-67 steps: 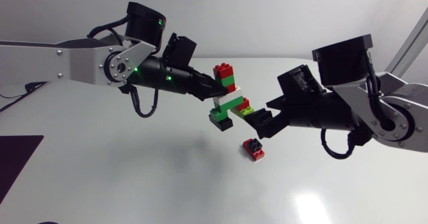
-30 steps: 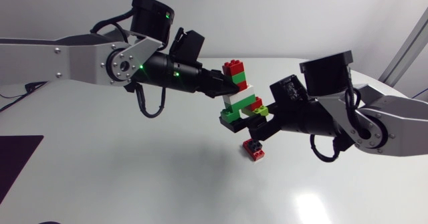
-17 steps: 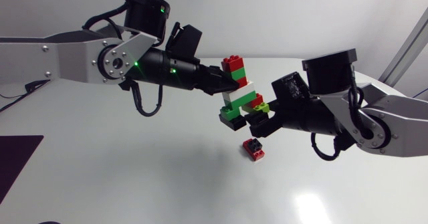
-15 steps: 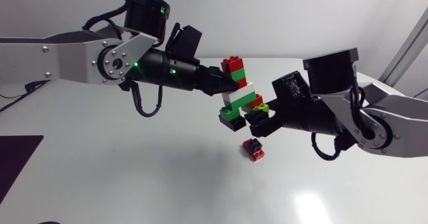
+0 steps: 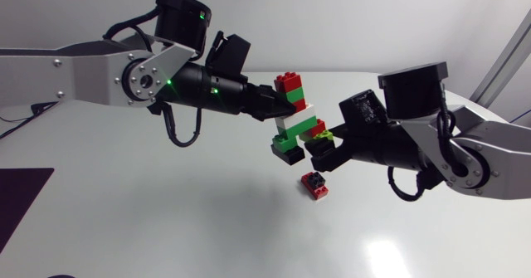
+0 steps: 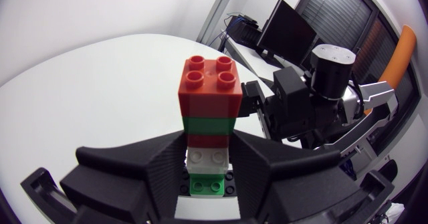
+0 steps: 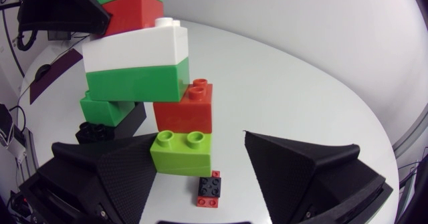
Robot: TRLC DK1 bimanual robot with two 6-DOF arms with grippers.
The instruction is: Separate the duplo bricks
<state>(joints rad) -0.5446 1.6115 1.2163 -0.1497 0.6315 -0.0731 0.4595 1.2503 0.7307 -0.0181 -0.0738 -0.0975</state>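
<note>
Loose bricks: a small red-and-black pair lies on the table, under the raised work and already apart from it.
Right gripper: fingers spread wide and grasping nothing. The lime brick sits between them against one finger, with the other finger well apart.
Lime brick: the lowest piece on this side, hanging under a red brick.
Stack: held in the air above the table, with green, white and red layers and a black brick at its low end.
Left gripper: fingers clenched on the stack from two sides at the red and white layers. The top red brick juts out past them.
Step in hand: probably closing on the lime brick to peel it off.
Doing it well: centre the brick between the fingers before closing, so both land flat on its sides. Keep them off the red brick above. Tilt the lime brick off rather than pulling straight, while the left grip stays firm.
Risk: a lopsided squeeze could twist the whole stack in the left fingers.
</note>
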